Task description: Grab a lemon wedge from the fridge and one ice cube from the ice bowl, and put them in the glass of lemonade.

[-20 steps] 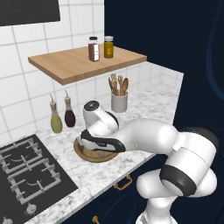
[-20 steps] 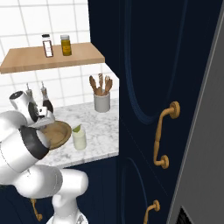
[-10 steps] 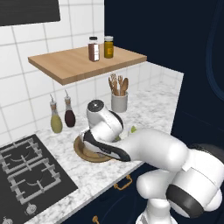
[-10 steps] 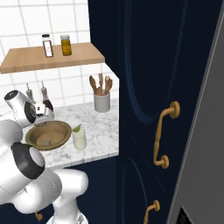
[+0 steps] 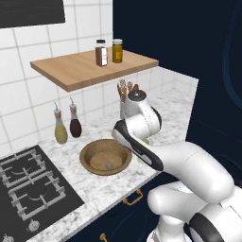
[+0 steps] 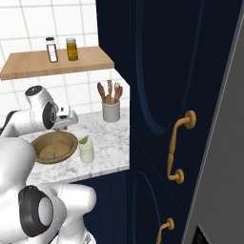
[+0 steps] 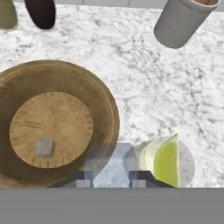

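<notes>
Ice cube [image 7: 44, 147] is lying alone on the floor of the ice bowl [image 7: 105, 100], on the marble bench [image 7: 144, 74]. Lemon wedge [image 7: 167, 162] is already sitting in the glass of lemonade [image 6: 86, 151] beside the bowl. End effector [image 7: 111, 178] is hovering between bowl and glass; its fingers are standing apart around what looks like another pale cube, though contact cannot be confirmed. Judged light, rigid and slippery, it wants a grip on opposite flat faces.

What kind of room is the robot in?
It looks like a kitchen. There is a gas stove set into a marble counter, a crock of wooden utensils, and oil bottles by the white tiled wall. A wooden ice bowl sits there too.
</notes>
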